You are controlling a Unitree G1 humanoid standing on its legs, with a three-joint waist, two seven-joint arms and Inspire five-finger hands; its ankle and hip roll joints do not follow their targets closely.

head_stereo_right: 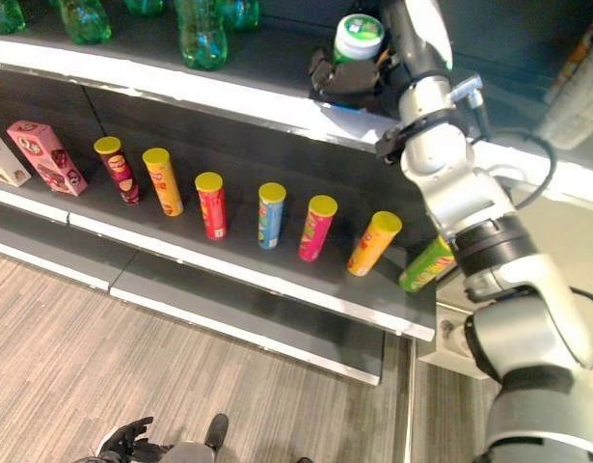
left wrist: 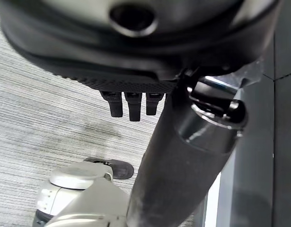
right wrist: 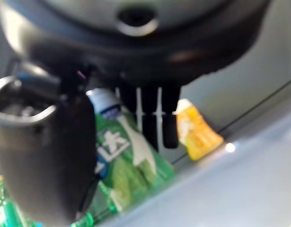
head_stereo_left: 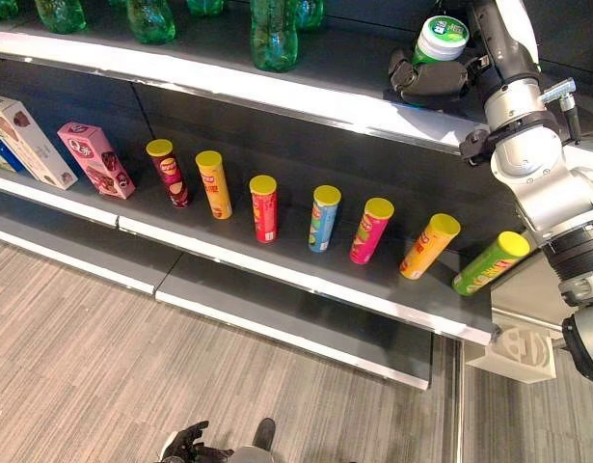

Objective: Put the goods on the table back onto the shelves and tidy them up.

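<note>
- Left eye view, upper right of the frame: a green tub with a white lid (head_stereo_left: 442,39) sits in the robot's right hand (head_stereo_left: 429,79) at the top shelf (head_stereo_left: 277,92), near that shelf's front edge; whether its base touches the board cannot be told.
- Right wrist view shows the same green tub (right wrist: 126,165) between the thumb and the fingers (right wrist: 157,118), which curl round its side: the hand is closed on the container.
- Handling, as a judgement: the tub looks like a light, rigid plastic container with a smooth wall, likely a little slippery; a hold round the middle of the body, below the lid, appears safest, keeping it upright.
- The right arm reaches up from the right side of the frame, forearm near vertical, palm turned towards the shelf.
- Green bottles (head_stereo_left: 273,34) stand further left on the top shelf, well apart from the tub.
- On the middle shelf (head_stereo_left: 306,275) a row of snack tubes with yellow lids (head_stereo_left: 263,207) runs across the frame centre, with a pink box (head_stereo_left: 95,159) at the left.
- Left hand (head_stereo_left: 185,446) hangs low at the bottom edge over the floor (head_stereo_left: 74,367); in the left wrist view its fingers (left wrist: 130,103) are relaxed and hold nothing.
</note>
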